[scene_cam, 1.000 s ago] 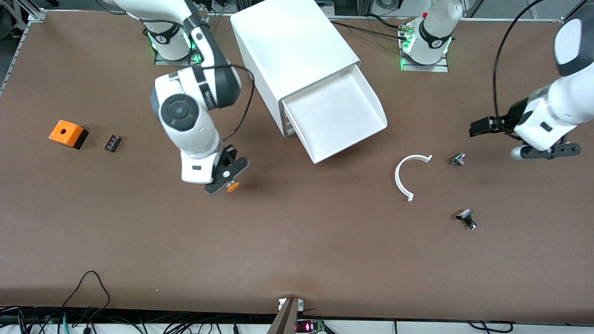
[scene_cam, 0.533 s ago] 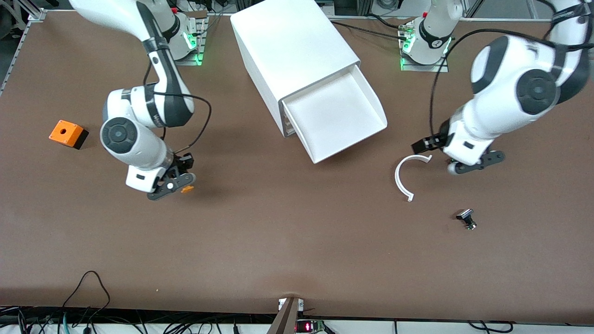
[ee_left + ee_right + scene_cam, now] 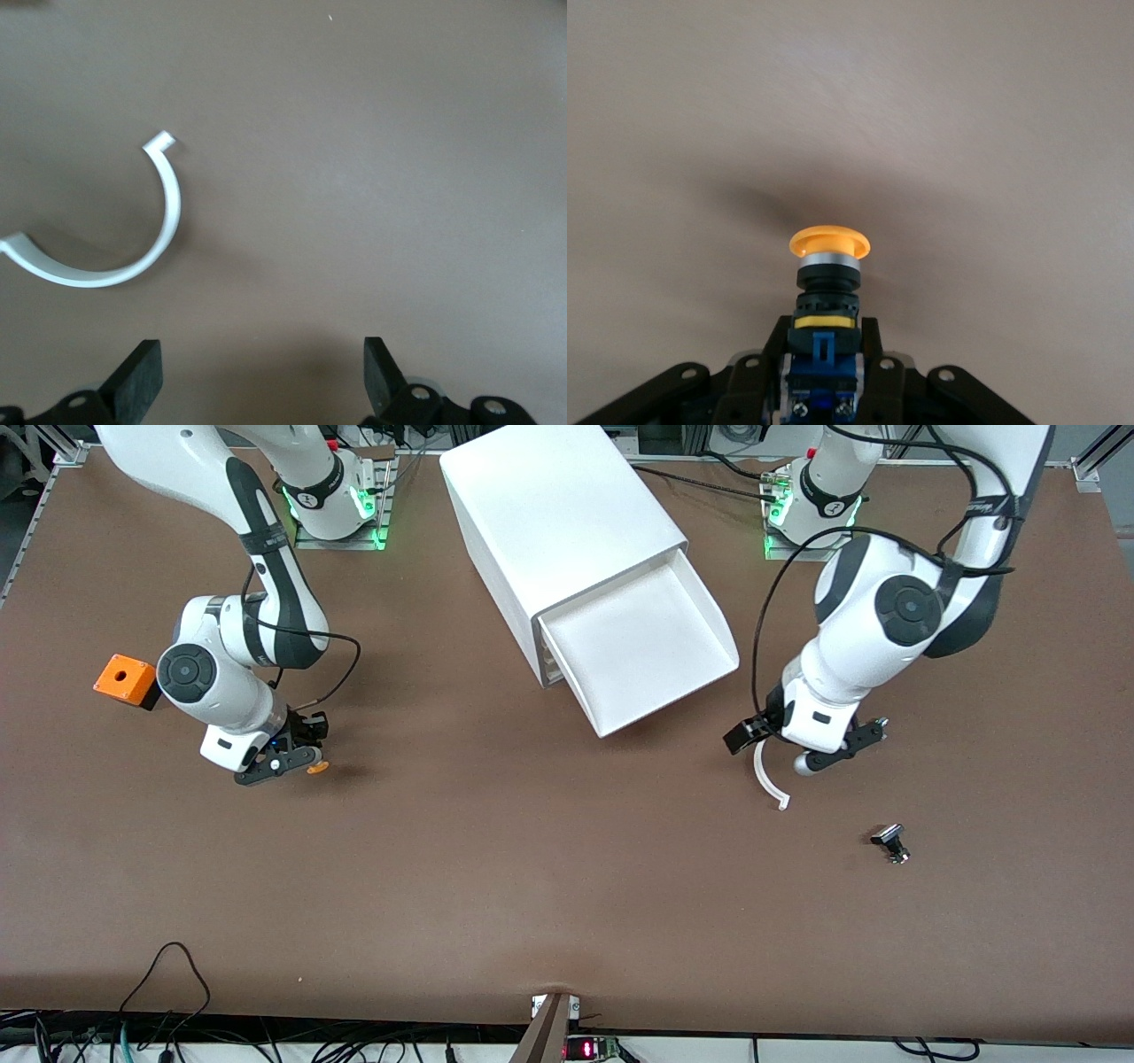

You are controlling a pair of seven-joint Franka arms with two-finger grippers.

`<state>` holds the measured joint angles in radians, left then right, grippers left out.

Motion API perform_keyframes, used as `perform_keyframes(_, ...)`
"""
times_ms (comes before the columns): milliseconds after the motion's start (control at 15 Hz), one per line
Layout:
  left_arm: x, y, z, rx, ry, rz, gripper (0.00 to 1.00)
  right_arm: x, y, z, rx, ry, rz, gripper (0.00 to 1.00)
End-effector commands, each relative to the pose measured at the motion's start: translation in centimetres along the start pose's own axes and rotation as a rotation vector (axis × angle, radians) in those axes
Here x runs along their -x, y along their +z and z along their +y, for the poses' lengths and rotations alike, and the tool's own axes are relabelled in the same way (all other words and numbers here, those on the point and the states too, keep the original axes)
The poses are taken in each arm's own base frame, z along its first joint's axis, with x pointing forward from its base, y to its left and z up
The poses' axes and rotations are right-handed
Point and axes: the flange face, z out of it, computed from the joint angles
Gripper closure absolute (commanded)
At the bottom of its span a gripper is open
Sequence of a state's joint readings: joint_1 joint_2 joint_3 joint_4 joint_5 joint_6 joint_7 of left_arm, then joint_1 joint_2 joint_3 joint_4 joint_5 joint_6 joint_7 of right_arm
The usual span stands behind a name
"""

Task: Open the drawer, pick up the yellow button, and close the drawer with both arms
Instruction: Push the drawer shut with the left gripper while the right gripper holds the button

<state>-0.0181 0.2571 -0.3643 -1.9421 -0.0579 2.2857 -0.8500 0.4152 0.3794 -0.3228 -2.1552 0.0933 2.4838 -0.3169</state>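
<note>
The button (image 3: 317, 767) is clamped in the right gripper (image 3: 282, 764), whose fingers are closed tight on its black body so that the orange-yellow cap juts out past the fingertips; the right wrist view shows the same hold, cap (image 3: 828, 243) foremost and bare brown table (image 3: 496, 886) under it. That gripper hangs low over the table toward the right arm's end, close to the orange cube with a hole (image 3: 124, 677), which sits on the table near that end's edge. The drawer (image 3: 642, 646), uppermost in the white cabinet (image 3: 558, 514), stands pulled fully out, its white tray showing nothing inside and its front edge pointing at an angle toward the front camera and the left arm's end. The cabinet itself stands at the table's edge where the robots' bases are, between the two bases. The left gripper (image 3: 802, 748) hangs with its fingers spread wide and nothing between them, over a white curved strip (image 3: 766, 778) that lies on the table just off the drawer's front corner; in the left wrist view the strip (image 3: 133, 257) lies flat beside the two black fingertips (image 3: 137, 372). A small black-and-silver knob (image 3: 891, 841) lies nearer to the front camera than the strip, toward the left arm's end.
</note>
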Motion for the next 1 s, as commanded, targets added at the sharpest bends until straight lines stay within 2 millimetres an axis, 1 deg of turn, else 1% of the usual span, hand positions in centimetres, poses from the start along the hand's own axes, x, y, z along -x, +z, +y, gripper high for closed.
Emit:
perform_keyframes(0,2.5,1.6,1.2,0.006,-0.022,0.01,0.0,2.7,-0.4,1.9,-0.004,0.03,0.039,0.65)
perform_keyframes(133,3.7,2.3,1.4,-0.006,-0.007,-0.002,0.0,3.7,-0.2,4.0,-0.005,0.029,0.036,0.65)
perform_keyframes(200,5.4,2.5,2.3,-0.009,0.025,-0.018,0.0,4.3,-0.1,5.4,-0.007,0.028,0.033,0.65)
perform_keyframes(333,7.6,3.1,2.7,-0.042,0.055,-0.051,0.0,5.7,0.1,7.4,-0.012,0.01,0.027,0.66)
perform_keyframes(400,9.3,3.3,3.2,-0.063,0.082,-0.077,0.0,6.2,0.4,8.0,-0.014,0.003,0.021,0.66)
perform_keyframes(467,10.4,3.5,3.5,-0.08,0.098,-0.094,0.0,6.7,0.6,8.6,-0.017,0.003,0.017,0.66)
perform_keyframes(667,13.5,3.4,4.1,-0.127,0.137,-0.148,0.0,7.4,1.7,9.1,-0.022,0.013,-0.005,0.66)
perform_keyframes(933,19.0,3.4,4.9,-0.177,0.155,-0.299,0.0,7.5,3.6,9.1,-0.013,0.014,-0.017,0.66)
